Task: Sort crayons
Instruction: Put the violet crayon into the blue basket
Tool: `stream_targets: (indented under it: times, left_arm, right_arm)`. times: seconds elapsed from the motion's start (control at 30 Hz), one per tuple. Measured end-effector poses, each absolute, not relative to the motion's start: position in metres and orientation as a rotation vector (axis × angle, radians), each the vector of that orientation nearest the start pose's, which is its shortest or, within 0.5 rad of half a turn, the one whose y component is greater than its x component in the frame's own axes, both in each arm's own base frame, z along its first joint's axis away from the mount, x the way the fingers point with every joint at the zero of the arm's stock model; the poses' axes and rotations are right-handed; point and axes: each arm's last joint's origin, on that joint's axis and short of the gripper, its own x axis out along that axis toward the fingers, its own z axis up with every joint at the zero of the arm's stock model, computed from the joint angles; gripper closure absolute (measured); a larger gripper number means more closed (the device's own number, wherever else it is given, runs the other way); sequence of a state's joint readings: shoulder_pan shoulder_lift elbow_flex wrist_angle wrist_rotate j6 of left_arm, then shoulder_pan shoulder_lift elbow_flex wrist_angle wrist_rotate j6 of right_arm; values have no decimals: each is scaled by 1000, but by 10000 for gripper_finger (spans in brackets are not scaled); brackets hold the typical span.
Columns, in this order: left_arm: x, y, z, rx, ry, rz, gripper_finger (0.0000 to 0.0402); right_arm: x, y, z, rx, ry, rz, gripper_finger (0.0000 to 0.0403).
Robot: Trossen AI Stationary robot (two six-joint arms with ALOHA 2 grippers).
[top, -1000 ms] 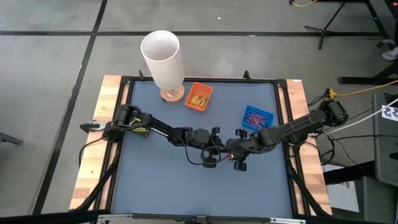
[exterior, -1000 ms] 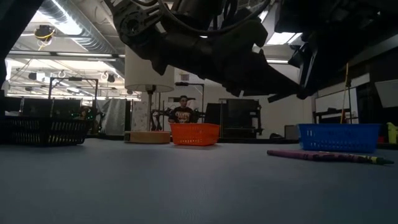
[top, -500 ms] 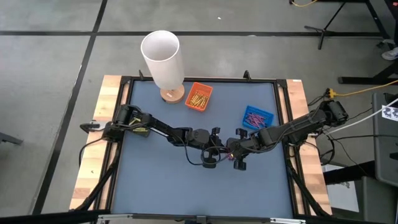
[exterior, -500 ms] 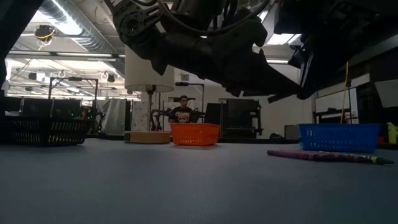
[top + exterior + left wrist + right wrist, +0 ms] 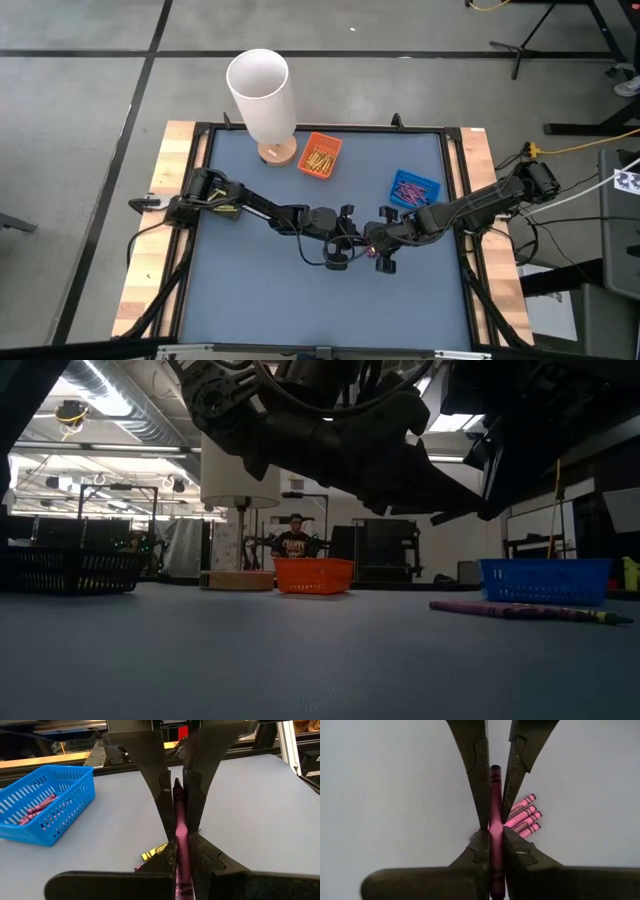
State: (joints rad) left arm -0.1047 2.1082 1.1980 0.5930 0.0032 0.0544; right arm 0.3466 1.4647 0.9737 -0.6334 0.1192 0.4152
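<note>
While meeting mid-table, left gripper [image 5: 178,827] and right gripper [image 5: 495,802] both clamp one purple crayon [image 5: 179,835] between them. Further purple crayons [image 5: 37,809]: blue basket [image 5: 414,188]. Yellow crayons [image 5: 319,158]: orange basket [image 5: 321,156].

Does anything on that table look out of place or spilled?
Yes. A few loose crayons lie on the bare blue-grey table instead of in a basket. One yellow crayon lies there too, though yellow ones sit in the orange basket and purple ones in the blue basket. Each gripper grips a purple crayon.
</note>
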Motion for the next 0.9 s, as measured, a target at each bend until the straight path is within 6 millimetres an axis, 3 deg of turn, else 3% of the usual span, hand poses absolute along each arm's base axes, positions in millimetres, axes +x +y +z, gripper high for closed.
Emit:
stream_targets:
  times: [0.3,0.47,0.67,0.9]
  left_arm:
    - [443,-46,144,72,311,-113,384]
    - [443,-45,144,79,311,-74,343]
    - [443,-45,144,79,311,-69,290]
    - [443,-45,144,79,312,-69,258]
  right_arm:
    - [261,91,216,104,1122,-33,370]
    - [261,90,216,95,1130,-44,386]
    - [255,86,213,42,1178,-104,374]
    - [246,76,213,-17,1247,-191,379]
